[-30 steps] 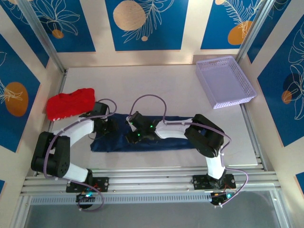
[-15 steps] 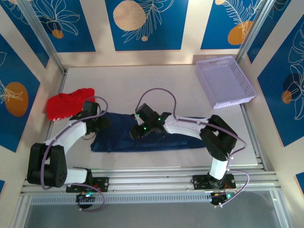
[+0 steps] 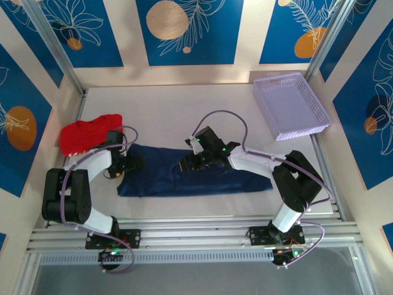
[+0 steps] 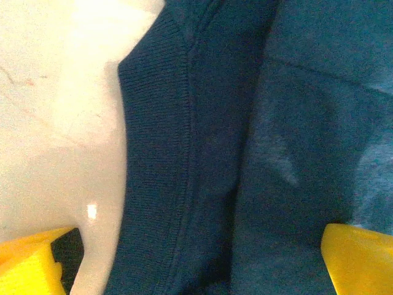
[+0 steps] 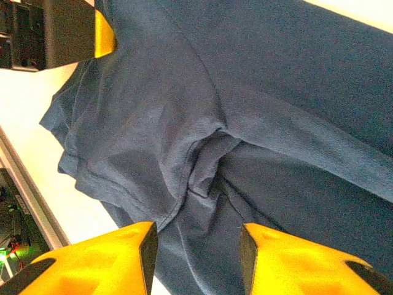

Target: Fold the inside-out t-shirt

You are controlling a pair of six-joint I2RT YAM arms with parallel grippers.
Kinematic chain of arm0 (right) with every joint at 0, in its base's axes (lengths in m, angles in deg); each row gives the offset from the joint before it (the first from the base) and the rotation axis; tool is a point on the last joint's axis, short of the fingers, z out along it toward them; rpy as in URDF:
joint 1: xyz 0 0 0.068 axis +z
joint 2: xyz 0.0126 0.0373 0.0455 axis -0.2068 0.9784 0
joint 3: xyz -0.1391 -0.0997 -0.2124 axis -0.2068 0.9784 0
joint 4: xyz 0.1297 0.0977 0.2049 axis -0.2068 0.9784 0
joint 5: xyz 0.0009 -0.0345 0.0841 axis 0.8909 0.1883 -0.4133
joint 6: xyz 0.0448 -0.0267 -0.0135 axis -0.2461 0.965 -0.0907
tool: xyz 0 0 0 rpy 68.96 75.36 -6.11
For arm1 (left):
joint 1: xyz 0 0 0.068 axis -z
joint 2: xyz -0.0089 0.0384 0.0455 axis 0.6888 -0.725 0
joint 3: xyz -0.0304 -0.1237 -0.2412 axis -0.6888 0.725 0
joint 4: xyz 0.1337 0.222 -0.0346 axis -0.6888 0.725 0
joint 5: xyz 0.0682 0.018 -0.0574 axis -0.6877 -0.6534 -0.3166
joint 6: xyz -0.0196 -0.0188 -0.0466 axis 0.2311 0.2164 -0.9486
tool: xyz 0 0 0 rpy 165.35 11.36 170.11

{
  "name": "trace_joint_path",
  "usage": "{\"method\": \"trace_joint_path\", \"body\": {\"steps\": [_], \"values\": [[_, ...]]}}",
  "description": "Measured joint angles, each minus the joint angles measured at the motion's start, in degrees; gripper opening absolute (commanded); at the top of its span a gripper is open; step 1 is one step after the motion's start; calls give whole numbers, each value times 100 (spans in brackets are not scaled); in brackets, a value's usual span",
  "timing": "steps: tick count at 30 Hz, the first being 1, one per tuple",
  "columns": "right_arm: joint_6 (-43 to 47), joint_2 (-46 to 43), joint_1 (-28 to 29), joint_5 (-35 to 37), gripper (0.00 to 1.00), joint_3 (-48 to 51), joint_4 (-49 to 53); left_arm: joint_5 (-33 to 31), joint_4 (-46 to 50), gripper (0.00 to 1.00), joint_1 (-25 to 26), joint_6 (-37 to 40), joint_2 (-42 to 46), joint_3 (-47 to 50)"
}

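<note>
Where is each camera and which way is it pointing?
Top external: above and behind the bases, looking down at the table; left hand and right hand show at the navy t-shirt.
Left wrist: on the left arm, facing down at the shirt's ribbed edge and bare table; its yellow fingers spread wide.
Right wrist: on the right arm, facing down at rumpled shirt; its yellow fingers apart.
Shared: all see the shirt; right wrist also catches the left hand.

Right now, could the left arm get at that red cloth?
Probably yes. The red cloth lies just beyond the left arm, with nothing between them. Its jaws stand open over the shirt's edge and hold nothing, so a short swing outward looks enough.
</note>
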Motion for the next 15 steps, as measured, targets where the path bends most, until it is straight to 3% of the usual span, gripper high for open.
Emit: {"method": "trace_joint_path", "body": {"steps": [3, 15], "values": [[2, -48, -55, -70, 43, 74, -90, 70, 22, 99, 11, 39, 2, -2], [-44, -66, -122, -227, 43, 103, -234, 358, -258, 78, 190, 334, 197, 254]]}}
